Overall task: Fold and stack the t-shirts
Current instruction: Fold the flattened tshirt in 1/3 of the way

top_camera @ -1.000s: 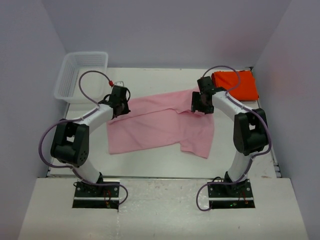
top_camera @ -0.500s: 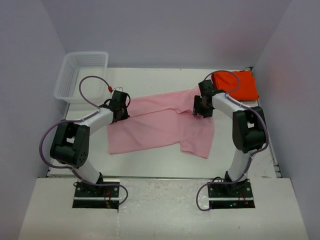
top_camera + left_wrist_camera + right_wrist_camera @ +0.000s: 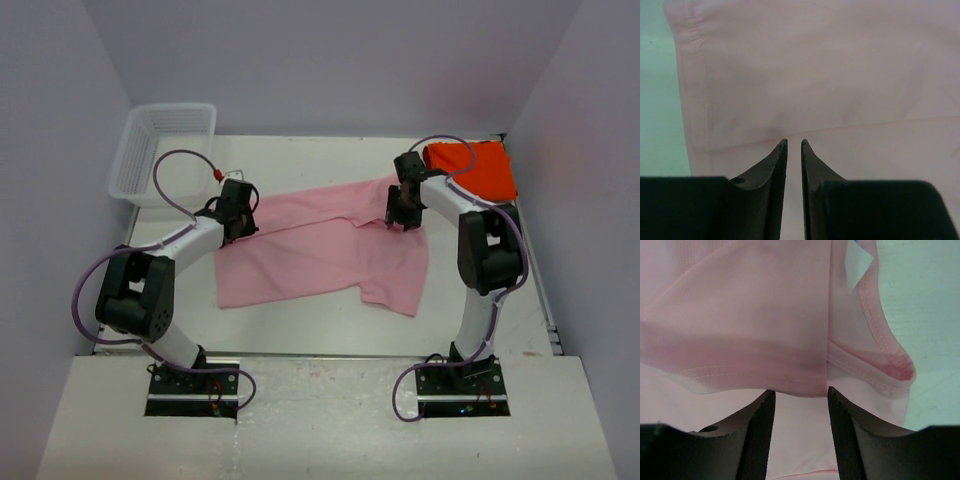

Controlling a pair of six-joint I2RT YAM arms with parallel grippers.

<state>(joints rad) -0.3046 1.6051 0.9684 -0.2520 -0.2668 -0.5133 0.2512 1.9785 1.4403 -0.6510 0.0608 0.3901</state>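
Note:
The light pink t-shirt lies spread and rumpled across the middle of the table. The orange-red t-shirt lies folded at the back right. My left gripper is just above the pink shirt's left edge. In the left wrist view its jaws are nearly closed above a crease of the pink cloth. My right gripper is over the shirt's back right part. In the right wrist view it is open, with a folded hem of the pink shirt at its fingertips.
A white mesh basket stands at the back left corner. The white table shows in front of the shirt and beside it in the wrist views. Walls close in on the left, back and right.
My right gripper has lowered to the pink shirt, and both grippers have shifted slightly. The shirt itself has barely moved.

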